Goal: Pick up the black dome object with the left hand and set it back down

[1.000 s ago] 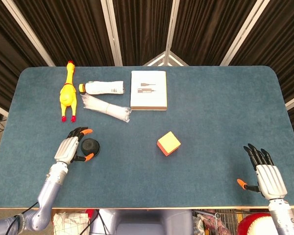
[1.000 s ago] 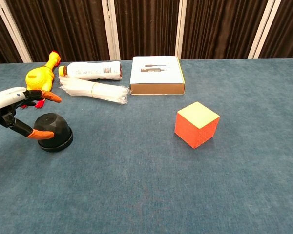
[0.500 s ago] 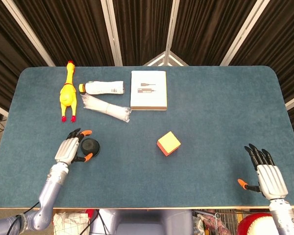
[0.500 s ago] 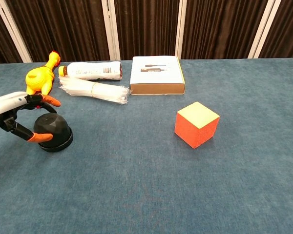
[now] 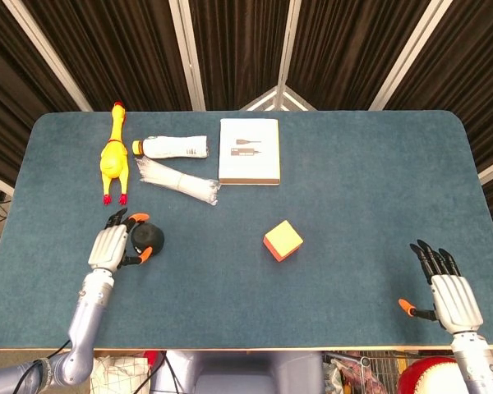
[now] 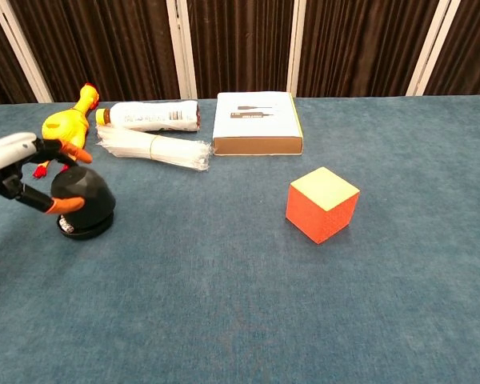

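The black dome [image 5: 149,237] [image 6: 86,197] is at the table's left side, tipped up a little, with its base rim showing underneath in the chest view. My left hand [image 5: 111,245] [image 6: 14,170] grips it from the left, one orange fingertip [image 6: 78,154] over the top and another [image 6: 64,206] against the near side. My right hand [image 5: 449,295] rests near the front right edge of the table with its fingers spread and nothing in it; the chest view does not show it.
A yellow rubber chicken [image 5: 113,158], a white bottle [image 5: 174,147] and a bundle of white sticks in plastic [image 5: 177,181] lie just behind the dome. A white box [image 5: 249,151] sits at the back centre. An orange cube [image 5: 283,240] stands mid-table.
My left hand closed its fingers around the dome and tipped it up slightly. The dome now sits higher and tilted. The right hand has not moved.
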